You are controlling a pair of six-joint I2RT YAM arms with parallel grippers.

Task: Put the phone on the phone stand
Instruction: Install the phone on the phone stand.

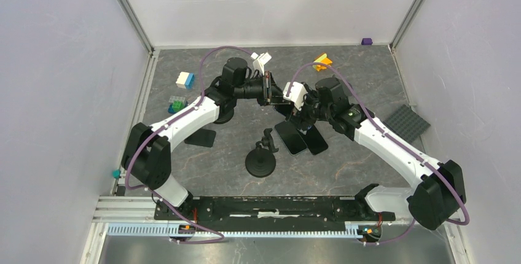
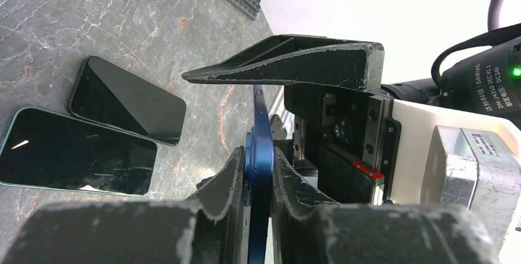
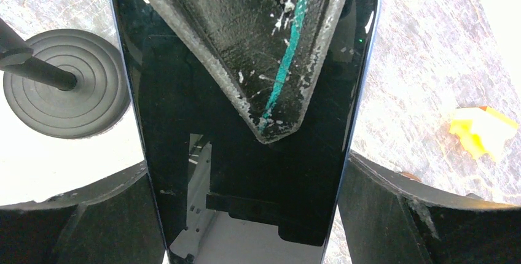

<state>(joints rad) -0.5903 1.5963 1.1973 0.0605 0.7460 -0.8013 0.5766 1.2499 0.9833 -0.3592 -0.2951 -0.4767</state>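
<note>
- Above the middle of the desk (image 1: 344, 172), the blue phone (image 2: 260, 120) is in the air, upright and edge-on between the two arms, well above the phone stand (image 1: 261, 156).
- The left arm's fingers (image 2: 230, 178) are clamped on the phone's flat faces, one on the screen and one on the back.
- The right arm's fingers (image 3: 92, 221) are spread wide, one along each long edge of the same phone. I cannot tell whether they press on it or only flank it.
- Done, as I judge it: the phone is lifted and offered between the arms, which looks like a hand-over.
- Left to do: one arm alone must take the phone, carry it down to the stand and seat it in the clamp.
- No true container shows. The stand's clamp holds nothing, and its round base sits bare on the desk.
- Two other phones (image 2: 129, 99) (image 2: 77, 151) lie flat, side by side, near the stand.
</note>
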